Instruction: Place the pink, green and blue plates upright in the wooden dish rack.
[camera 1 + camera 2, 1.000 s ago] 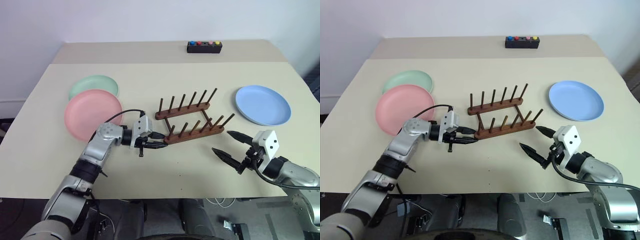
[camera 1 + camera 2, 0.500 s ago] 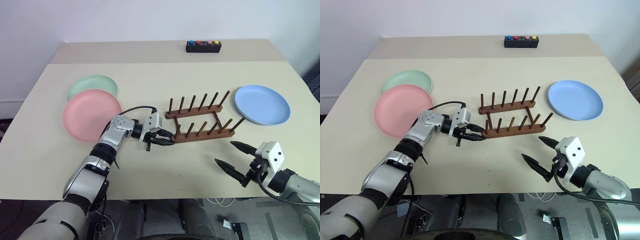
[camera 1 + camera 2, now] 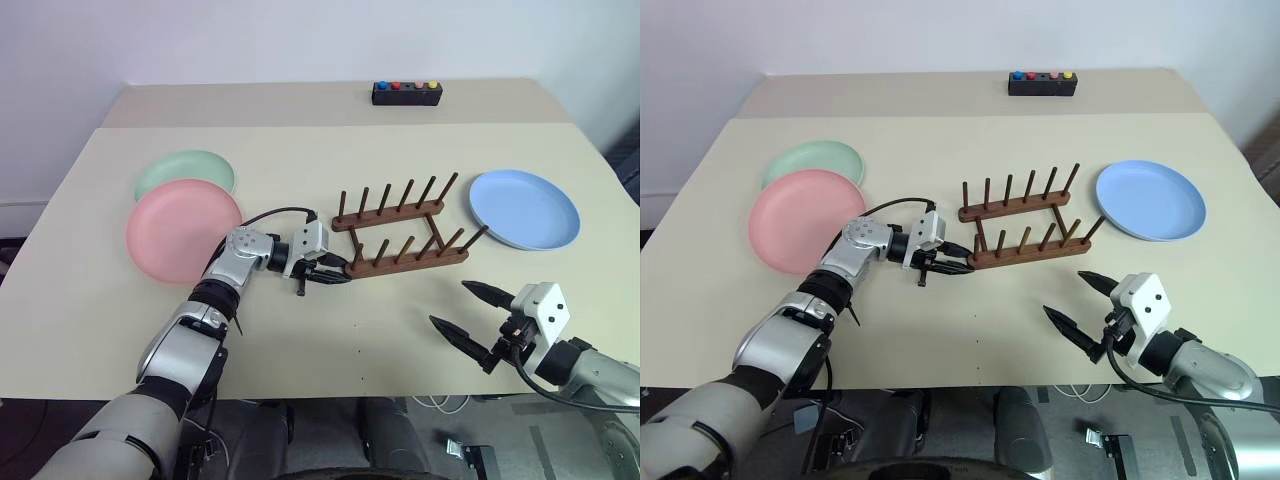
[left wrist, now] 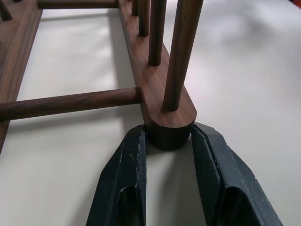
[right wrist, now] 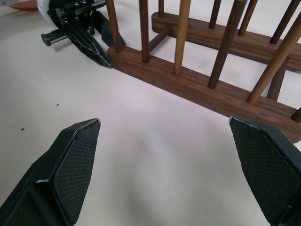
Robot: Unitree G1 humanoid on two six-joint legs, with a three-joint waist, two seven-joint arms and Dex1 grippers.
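Observation:
The dark wooden dish rack (image 3: pixel 400 238) stands near the table's middle with no plates in it. My left gripper (image 3: pixel 338 273) is shut on the end of its near rail (image 4: pixel 168 123), one finger on each side. The pink plate (image 3: pixel 183 228) lies flat at the left, and the green plate (image 3: pixel 186 171) sits partly under its far edge. At the right, just beyond the rack, the blue plate (image 3: pixel 525 208) lies flat. My right gripper (image 3: pixel 472 313) hovers open near the front right edge, nothing between its fingers (image 5: pixel 73 167).
A small black box (image 3: pixel 407 93) with coloured buttons sits at the table's far edge. The table (image 3: pixel 330 340) has open surface in front of the rack, between my two arms.
My left gripper has dragged the dish rack to the right, toward the blue plate, and the rack has swung a little. My right gripper has drawn back slightly toward the front edge.

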